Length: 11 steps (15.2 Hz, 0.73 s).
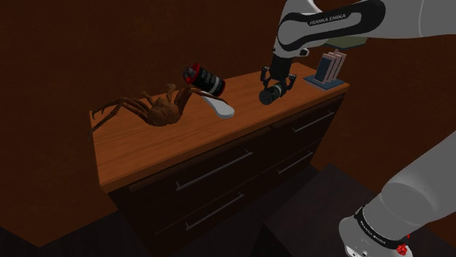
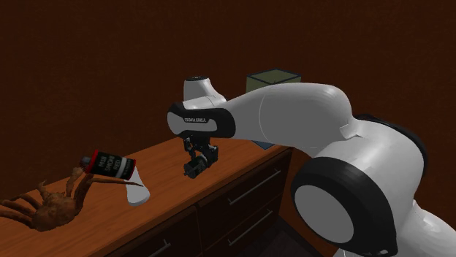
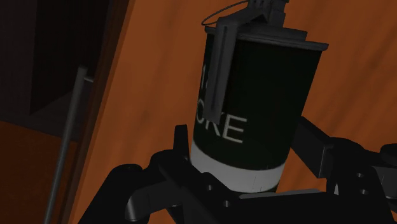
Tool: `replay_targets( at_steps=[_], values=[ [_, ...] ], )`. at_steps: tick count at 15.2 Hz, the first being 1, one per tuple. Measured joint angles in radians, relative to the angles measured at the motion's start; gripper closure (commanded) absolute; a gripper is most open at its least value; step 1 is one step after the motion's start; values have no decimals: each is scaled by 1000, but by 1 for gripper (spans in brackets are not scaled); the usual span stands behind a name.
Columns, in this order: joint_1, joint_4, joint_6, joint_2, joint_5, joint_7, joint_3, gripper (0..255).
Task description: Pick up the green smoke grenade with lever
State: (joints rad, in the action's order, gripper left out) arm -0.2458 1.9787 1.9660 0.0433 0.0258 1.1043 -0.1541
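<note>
1. Grenade (image 3: 261, 102): dark, near-black cylinder with a pale band, white lettering, a lever down one side and a pull ring at the top. It sits in the tool, over the surface's end nearest the books.
2. Tool (image 3: 245, 153): black fingers (image 3: 313, 149) are closed on the grenade's lower body, one on each side, at about the pale band.
3. Surface (image 1: 146, 150): orange-brown dresser top, with drawers and bar handles below. The grenade seems to hang just clear of it, but the gap is hard to judge.
4. Neighbours: a brown crab (image 1: 157, 109), a red-capped can (image 1: 206, 79) tilted by the crab's legs, and a white flat piece (image 1: 219, 108) beside them. All three are well apart from the tool, toward the shoulder view's left. The books (image 1: 330, 67) stand near it, toward that view's right.
5. Step in hand, as a judgement: the lift.
   - The hold is low on the grenade, so the top-heavy end could rock.
   - Raise it straight up and slowly, with a steady squeeze and no wrist roll.
   - Stay off the books.
   - Count the pick done only once clear space shows under the grenade.
</note>
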Motion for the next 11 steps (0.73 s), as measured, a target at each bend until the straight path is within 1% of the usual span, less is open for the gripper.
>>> replay_targets(
  at_steps=[5,11],
  values=[
    [0,-1,0,-1,0,0,0,255],
    [0,-58,-63,3,0,1,0,255]
  ],
)
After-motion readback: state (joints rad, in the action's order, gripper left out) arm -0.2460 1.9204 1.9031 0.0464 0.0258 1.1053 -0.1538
